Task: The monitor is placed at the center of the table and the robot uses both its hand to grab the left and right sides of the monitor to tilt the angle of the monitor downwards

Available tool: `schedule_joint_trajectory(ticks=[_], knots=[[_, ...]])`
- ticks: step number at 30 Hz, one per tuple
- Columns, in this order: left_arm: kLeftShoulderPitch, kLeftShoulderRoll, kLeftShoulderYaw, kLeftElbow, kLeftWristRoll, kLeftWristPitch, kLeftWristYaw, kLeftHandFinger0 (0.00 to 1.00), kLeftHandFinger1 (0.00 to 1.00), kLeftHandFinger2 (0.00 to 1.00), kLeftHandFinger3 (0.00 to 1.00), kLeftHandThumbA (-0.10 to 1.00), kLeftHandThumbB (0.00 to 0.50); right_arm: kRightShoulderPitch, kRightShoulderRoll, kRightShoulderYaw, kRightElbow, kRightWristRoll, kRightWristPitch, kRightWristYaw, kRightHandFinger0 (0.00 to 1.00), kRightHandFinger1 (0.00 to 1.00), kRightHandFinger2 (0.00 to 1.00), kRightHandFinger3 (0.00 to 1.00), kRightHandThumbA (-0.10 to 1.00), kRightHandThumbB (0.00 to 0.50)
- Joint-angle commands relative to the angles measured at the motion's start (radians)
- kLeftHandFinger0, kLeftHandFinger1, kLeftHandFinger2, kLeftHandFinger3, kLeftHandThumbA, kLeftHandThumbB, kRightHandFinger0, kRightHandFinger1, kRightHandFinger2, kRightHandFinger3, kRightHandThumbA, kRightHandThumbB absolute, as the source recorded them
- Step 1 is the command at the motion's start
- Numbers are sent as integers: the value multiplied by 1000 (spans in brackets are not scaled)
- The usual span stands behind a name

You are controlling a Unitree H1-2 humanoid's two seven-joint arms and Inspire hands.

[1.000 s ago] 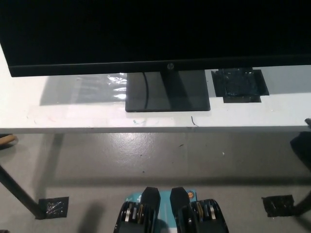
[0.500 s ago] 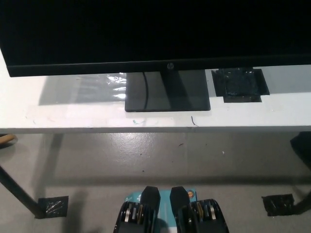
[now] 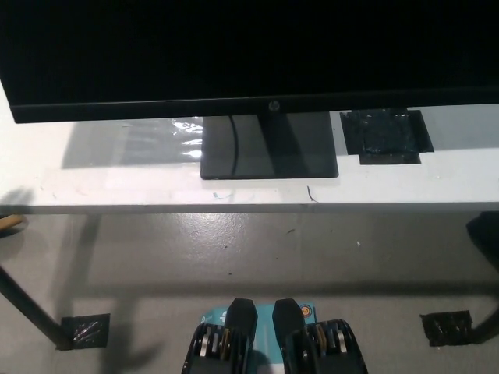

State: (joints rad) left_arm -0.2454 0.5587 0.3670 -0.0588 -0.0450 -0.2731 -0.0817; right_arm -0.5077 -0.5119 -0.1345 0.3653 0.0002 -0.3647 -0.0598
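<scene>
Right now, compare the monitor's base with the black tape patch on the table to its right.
The monitor base is smooth and glossy; the tape patch is wrinkled with ragged edges. The monitor base is larger and carries the monitor's neck; the tape patch bears nothing. The monitor base sits mid-table; the tape patch lies to the right. Both are black, roughly rectangular, flat on the white table.

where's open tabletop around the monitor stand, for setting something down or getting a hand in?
Most bare room: the white table left of the monitor base, under the screen's lower left edge. A narrow strip runs along the front edge. Right of the base, black tape takes the near spot; beyond it is bare. Neither hand shows.
</scene>
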Motion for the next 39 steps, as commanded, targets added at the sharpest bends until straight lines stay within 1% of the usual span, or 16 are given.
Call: schedule_joint_trajectory(ticks=[1,7,11,15,18,19,21,24,26,27,28,29,33,34,36,39], knots=[[-48,71,-9,18,15,16,-20,1000,1000,1000,1000,1000,377,-94,-62,-1,38,43,37,95,1000,1000,1000,1000,1000,500],[-72,96,-32,49,11,11,-34,1000,1000,1000,1000,1000,364,-182,-83,8,127,44,65,148,1000,1000,1000,1000,1000,500],[-80,101,-39,71,-2,-2,-40,1000,1000,1000,1000,1000,357,-215,-84,12,174,41,54,169,1000,1000,1000,1000,1000,500],[-83,105,-42,85,-8,-14,-47,1000,1000,1000,1000,1000,367,-251,-84,12,244,42,21,193,1000,1000,1000,1000,1000,500],[-82,106,-40,94,-14,-20,-50,1000,1000,1000,1000,1000,358,-282,-84,7,288,84,35,250,1000,1000,1000,1000,1000,500],[-82,107,-39,99,-10,-24,-49,1000,1000,1000,1000,1000,357,-303,-80,-6,313,142,55,310,1000,1000,1000,1000,1000,483],[-81,109,-37,98,-10,-21,-49,1000,1000,1000,1000,1000,366,-328,-74,-19,328,208,90,387,1000,1000,1000,1000,1000,412],[-82,109,-36,99,-22,-12,-53,1000,1000,1000,1000,1000,380,-374,-68,-36,401,261,96,461,1000,1000,1000,1000,1000,385],[-79,112,-36,100,-16,-9,-54,1000,1000,1000,1000,1000,395,-409,-72,-32,465,259,106,492,1000,1000,1000,1000,1000,440],[-78,114,-37,100,-11,-7,-53,1000,1000,1000,1000,1000,396,-424,-72,-34,497,261,109,504,1000,1000,1000,1000,1000,454],[-78,114,-37,100,-8,-9,-53,1000,1000,1000,1000,1000,384,-435,-71,-35,519,262,101,514,1000,1000,1000,1000,1000,483],[-79,116,-39,101,-1,-14,-54,1000,1000,1000,1000,1000,373,-456,-70,-37,562,265,87,533,1000,1000,1000,1000,1000,495],[-82,118,-40,104,2,-9,-56,1000,1000,1000,1000,1000,372,-481,-70,-34,612,254,65,547,1000,1000,1000,1000,1000,500],[-85,121,-42,107,-7,-9,-61,1000,1000,1000,1000,1000,353,-495,-66,-30,622,253,89,558,1000,1000,1000,1000,1000,500],[-91,123,-44,110,-21,-6,-69,1000,1000,1000,1000,1000,343,-513,-60,-26,636,250,99,564,1000,1000,1000,1000,1000,500],[-97,122,-47,106,-14,0,-66,1000,1000,1000,1000,1000,364,-528,-57,-32,661,259,102,580,1000,1000,1000,1000,1000,484]])
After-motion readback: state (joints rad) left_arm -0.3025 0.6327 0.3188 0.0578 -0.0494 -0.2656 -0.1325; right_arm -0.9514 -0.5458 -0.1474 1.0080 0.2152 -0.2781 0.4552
